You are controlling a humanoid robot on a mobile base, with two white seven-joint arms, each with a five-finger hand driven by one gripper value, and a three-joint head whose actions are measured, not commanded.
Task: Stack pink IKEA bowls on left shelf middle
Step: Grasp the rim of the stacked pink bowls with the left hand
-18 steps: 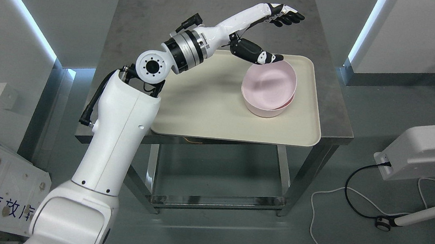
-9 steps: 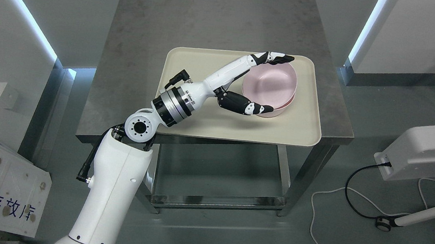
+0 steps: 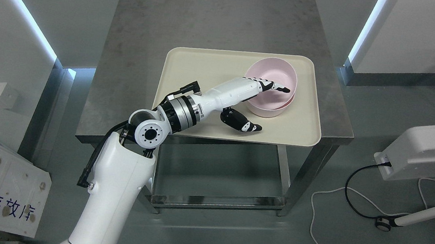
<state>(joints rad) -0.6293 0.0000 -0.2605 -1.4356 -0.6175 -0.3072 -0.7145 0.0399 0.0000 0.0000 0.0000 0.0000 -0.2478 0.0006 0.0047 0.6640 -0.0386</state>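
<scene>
I see the pink bowls (image 3: 271, 88), one nested in the other, standing on the cream tray (image 3: 206, 72) at its far right part, and the tray lies on the grey metal table (image 3: 212, 20). My left hand (image 3: 254, 101) is at the near left side of the bowls. Its long fingers (image 3: 275, 87) are stretched out almost straight and reach over the rim into the hollow of the upper bowl, while the thumb (image 3: 246, 125) points apart from them, below and outside the bowl wall, above the bare tray. So the hand is widely open, with the wall between fingers and thumb, and I cannot tell if any finger touches the bowl. Behind the fingers, the forearm runs back down to the near edge of the table.
</scene>
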